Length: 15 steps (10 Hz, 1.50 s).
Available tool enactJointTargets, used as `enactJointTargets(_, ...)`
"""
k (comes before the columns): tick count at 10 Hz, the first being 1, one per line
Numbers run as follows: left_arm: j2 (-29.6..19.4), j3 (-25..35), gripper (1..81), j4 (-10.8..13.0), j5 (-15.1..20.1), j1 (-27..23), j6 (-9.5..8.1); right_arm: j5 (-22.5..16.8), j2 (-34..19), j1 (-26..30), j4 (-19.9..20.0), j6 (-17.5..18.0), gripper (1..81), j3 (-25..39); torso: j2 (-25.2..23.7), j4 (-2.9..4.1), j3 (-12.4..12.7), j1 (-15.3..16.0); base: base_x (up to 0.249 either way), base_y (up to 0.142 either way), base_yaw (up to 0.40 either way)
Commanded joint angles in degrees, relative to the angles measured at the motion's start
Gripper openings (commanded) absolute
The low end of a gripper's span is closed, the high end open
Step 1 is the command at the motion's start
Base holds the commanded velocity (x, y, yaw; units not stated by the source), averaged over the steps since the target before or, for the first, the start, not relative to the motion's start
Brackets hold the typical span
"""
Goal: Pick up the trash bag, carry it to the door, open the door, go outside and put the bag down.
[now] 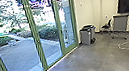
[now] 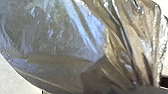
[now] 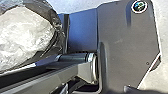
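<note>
Trash bag: the bag (image 2: 57,42) is full and rounded, its film drawn into tight pleats towards one end; it is in front of the left wrist camera, and a pale, crumpled bulk in dark film shows in the right wrist view too.
Left end effector: probably has the gathered neck, given how the pleats converge, but I cannot tell whether it is clamped.
Right end effector: I cannot tell whether it is apart or together.
Base plate: the robot's own dark plate (image 3: 125,42) looks close to the bag – whether they touch, I cannot tell. Best to carry the load clear of its edges, since thin film could snag or tear.
Floor: smooth, grey concrete (image 1: 94,58) leads along the glass; slow, even driving should limit swing.
Glass doors: green-framed (image 1: 58,21) and apparently shut, with the robot inside. The step in hand looks like the carry; a square approach, with the bag held off the frame, would leave room to work a handle.
Bins: grey (image 1: 86,36), by the wall just past the doors – a wide turn could clip them.
Yard: paved (image 1: 21,58), beyond the glass, where the bag should be set down gently.
</note>
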Motion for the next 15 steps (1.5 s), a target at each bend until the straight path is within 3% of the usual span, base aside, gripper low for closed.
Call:
enactJointTargets(1, -0.14, 0.18, 1.0, 0.45, 3.18, -3.43, 0.18, -4.04, 0.88, 3.16, -0.4, -0.33, 81.1, 0.74, 0.0, 0.0, 0.0, 0.0, 0.135, -0.073, 0.0)
enactJointTargets(6, -0.14, 0.18, 1.0, 0.45, 3.18, -3.35, 0.18, -4.04, 0.97, 3.07, -0.4, -0.33, 81.1, 0.74, 0.0, 0.0, 0.02, 0.0, 0.135, -0.072, 0.0)
enactJointTargets(15, -0.05, 0.18, 1.0, 0.45, 3.18, -3.43, 0.18, -4.04, 1.05, 3.16, -0.49, -0.42, 81.1, 0.74, 0.0, -0.02, 0.04, -0.02, 0.135, 0.0, 0.0)
